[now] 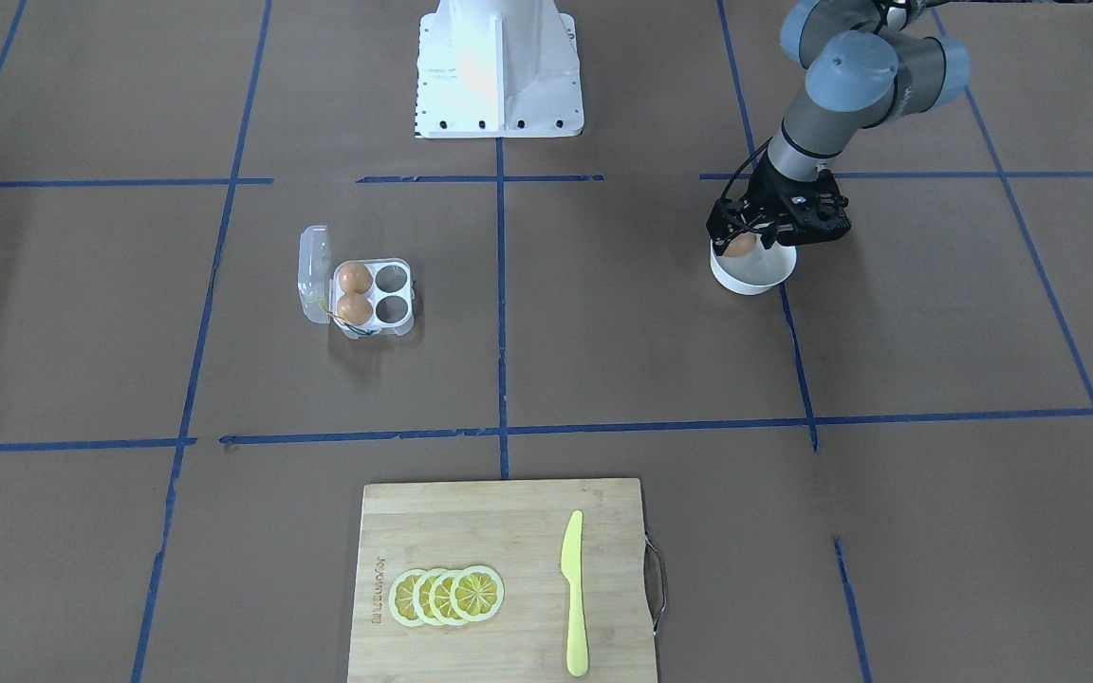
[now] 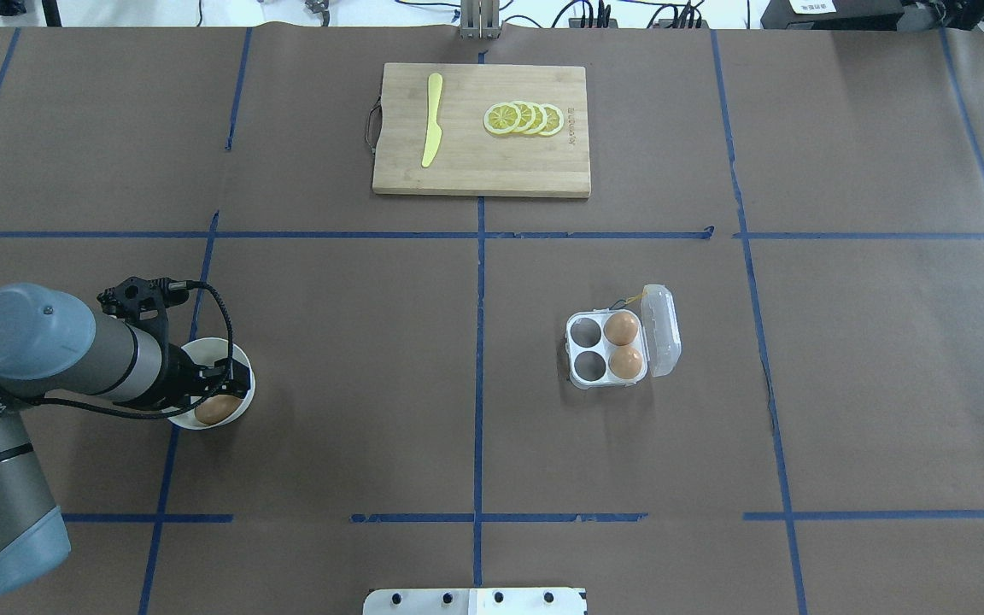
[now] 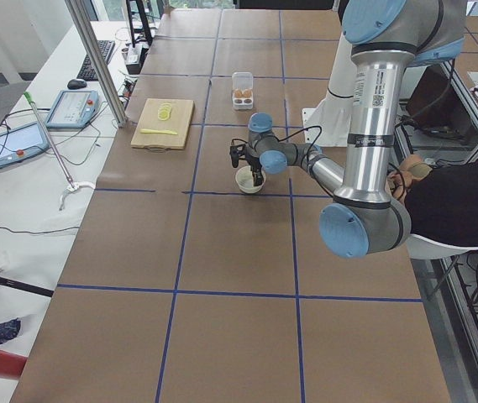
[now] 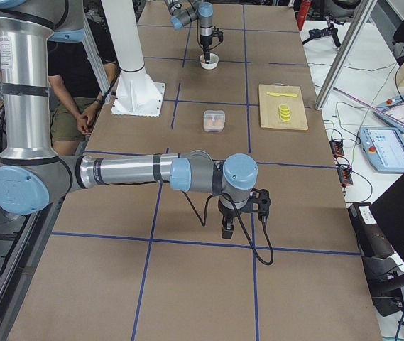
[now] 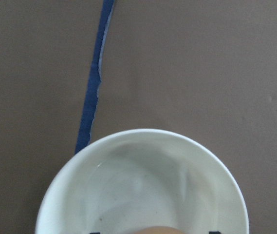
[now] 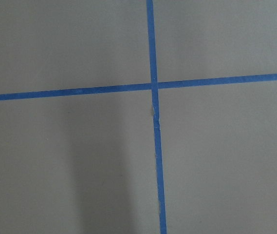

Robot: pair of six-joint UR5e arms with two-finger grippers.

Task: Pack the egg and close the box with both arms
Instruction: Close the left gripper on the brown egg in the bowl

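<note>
I'm holding my left gripper [image 2: 219, 396] down inside the round glossy white bowl [image 5: 143, 131], jaws spread, and the small smooth tan-brown egg [image 1: 739, 246] is sitting in the bowl right between them. In the wrist view my fingertips [image 5: 214, 232] are showing on either side of the egg with a gap each way, so nothing is gripped yet.

As I read it, I'm at the pick. I should be closing slowly and evenly on the egg's widest part, squeezing only enough to hold, then lifting straight up past the bowl's rim.

Well beyond the bowl, the small square clear plastic four-cell box [image 2: 606, 348] is lying with its hinged lid open. Its two empty cells are facing the bowl, and two more tan eggs [image 2: 622, 327] are filling the far ones.

Farther from the bowl again, my right gripper [image 4: 226, 229] is hanging over the brown paper-covered table [image 6: 226, 156]. It's spread wide.
</note>
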